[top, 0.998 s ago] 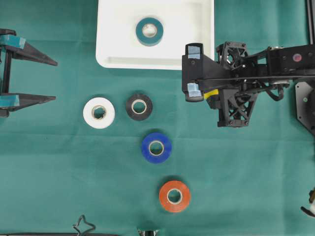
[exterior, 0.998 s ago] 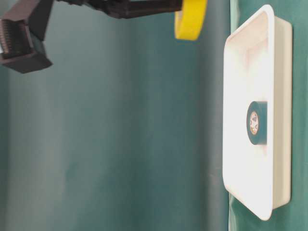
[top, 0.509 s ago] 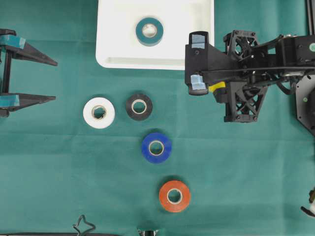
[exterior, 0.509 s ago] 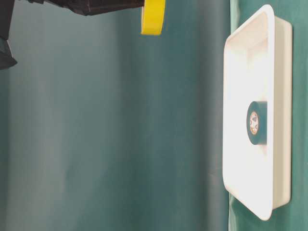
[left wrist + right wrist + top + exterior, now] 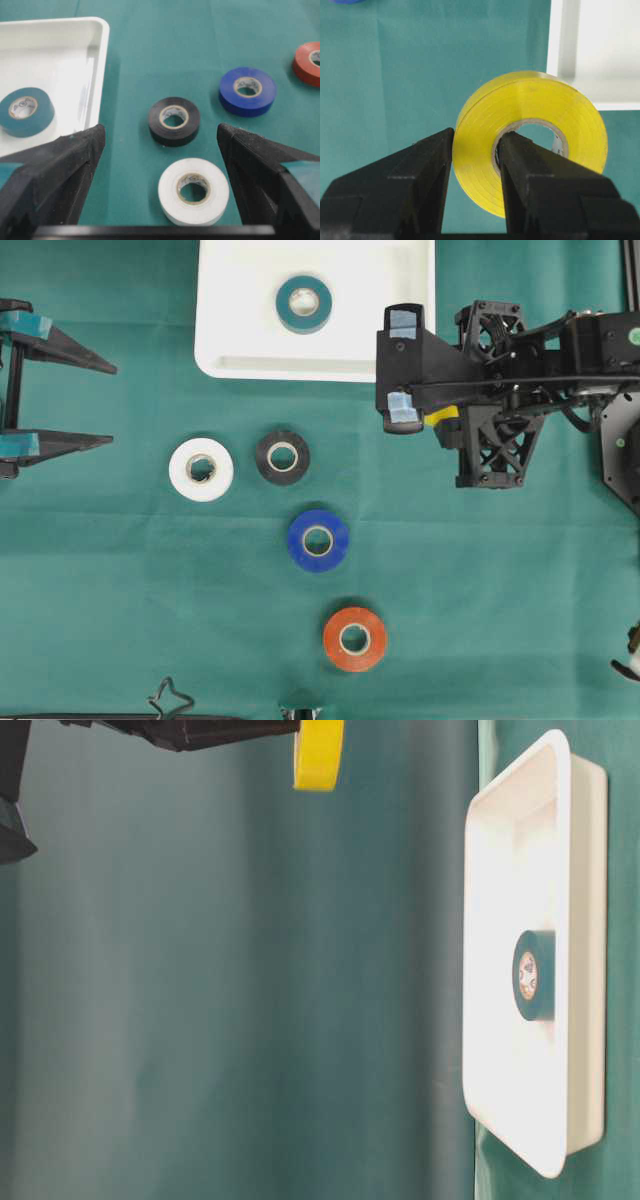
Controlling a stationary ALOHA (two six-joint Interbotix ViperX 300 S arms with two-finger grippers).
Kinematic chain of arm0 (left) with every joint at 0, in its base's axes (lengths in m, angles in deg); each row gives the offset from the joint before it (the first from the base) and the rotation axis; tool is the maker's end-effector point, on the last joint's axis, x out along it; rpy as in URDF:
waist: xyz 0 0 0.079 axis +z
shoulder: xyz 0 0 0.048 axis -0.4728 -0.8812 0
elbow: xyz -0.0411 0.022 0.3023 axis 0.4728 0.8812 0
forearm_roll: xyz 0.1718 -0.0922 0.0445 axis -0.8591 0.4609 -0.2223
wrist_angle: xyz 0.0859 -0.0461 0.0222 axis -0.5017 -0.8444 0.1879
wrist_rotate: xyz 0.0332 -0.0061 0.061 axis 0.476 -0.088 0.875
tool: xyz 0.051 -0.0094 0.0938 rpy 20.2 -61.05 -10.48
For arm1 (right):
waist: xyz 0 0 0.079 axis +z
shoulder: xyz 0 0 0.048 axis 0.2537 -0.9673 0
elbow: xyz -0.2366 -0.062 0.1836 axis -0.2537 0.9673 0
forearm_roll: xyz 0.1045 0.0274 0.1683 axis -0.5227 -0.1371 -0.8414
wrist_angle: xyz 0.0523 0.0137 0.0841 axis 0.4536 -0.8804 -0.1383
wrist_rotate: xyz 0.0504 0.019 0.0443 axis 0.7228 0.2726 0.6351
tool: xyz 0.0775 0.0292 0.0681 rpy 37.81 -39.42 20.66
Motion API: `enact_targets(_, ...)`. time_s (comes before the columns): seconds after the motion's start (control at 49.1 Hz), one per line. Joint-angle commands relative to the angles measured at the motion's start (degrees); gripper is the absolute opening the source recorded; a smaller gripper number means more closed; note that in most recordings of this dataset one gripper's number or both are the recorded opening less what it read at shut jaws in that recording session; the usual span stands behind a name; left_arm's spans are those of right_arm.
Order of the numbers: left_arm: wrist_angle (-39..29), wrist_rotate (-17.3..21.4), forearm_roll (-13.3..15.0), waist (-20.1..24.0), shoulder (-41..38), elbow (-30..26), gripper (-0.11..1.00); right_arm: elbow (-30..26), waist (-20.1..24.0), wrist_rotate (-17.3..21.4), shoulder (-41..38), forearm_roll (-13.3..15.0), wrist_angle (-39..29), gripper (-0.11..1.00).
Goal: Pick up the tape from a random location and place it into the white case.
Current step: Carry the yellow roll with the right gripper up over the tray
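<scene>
A: Check right hand [image 5: 472,165]. Pinched on wall of glossy yellow roll of plastic tape [image 5: 530,140], one finger outside, one through core. Roll carried clear of green-covered bench [image 5: 500,600], beside near right corner of shallow white rectangular plastic case [image 5: 230,330], not yet over it.

B: Noted. Grip covers one narrow section of wall only. Risk: roll pivots or slides out during travel, given smooth tape surface.

A: Second risk: release too early. Roll then strikes raised rim, lands outside case on bench.

B: Confirm orientation. Seen from table level, roll [image 5: 318,755] hangs roughly flat. Released so, likely lands flat on case floor.

A: Also mind teal roll of tape [image 5: 303,303] lying flat inside case. Dropped onto it, yellow roll may tip or bounce out. Aim for bare floor beside it.

B: Left hand [image 5: 25,390]?

A: Fingers spread wide, nothing between them, parked at far left edge, well apart from case. No collision hazard where it stands.

B: Loose rolls?

A: White [image 5: 201,469], black [image 5: 282,457], blue [image 5: 318,539] and orange [image 5: 354,638] rolls flat on bench, away from path to case. Low risk.
</scene>
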Motion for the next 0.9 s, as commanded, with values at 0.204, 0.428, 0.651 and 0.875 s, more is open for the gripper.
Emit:
enact_targets(0.204,0.5,-0.1,0.2,-0.2,-0.4,-0.5,0.95,-1.6,0.2,0.1,1.3,0.0,0.0,0.3)
enact_targets(0.428,0.5,-0.1,0.2,-0.1,-0.4,-0.5,0.95,-1.6,0.2,0.1,1.3,0.4,0.1,0.3)
enact_targets(0.651,0.5,-0.1,0.2,-0.2,-0.4,-0.5,0.95,-1.5,-0.3,0.2,1.3,3.1,0.2,0.3)
enact_targets(0.875,0.5,-0.1,0.2,-0.1,-0.4,-0.5,0.95,-1.2,-3.7,1.5,1.3,6.4,0.1,0.3)
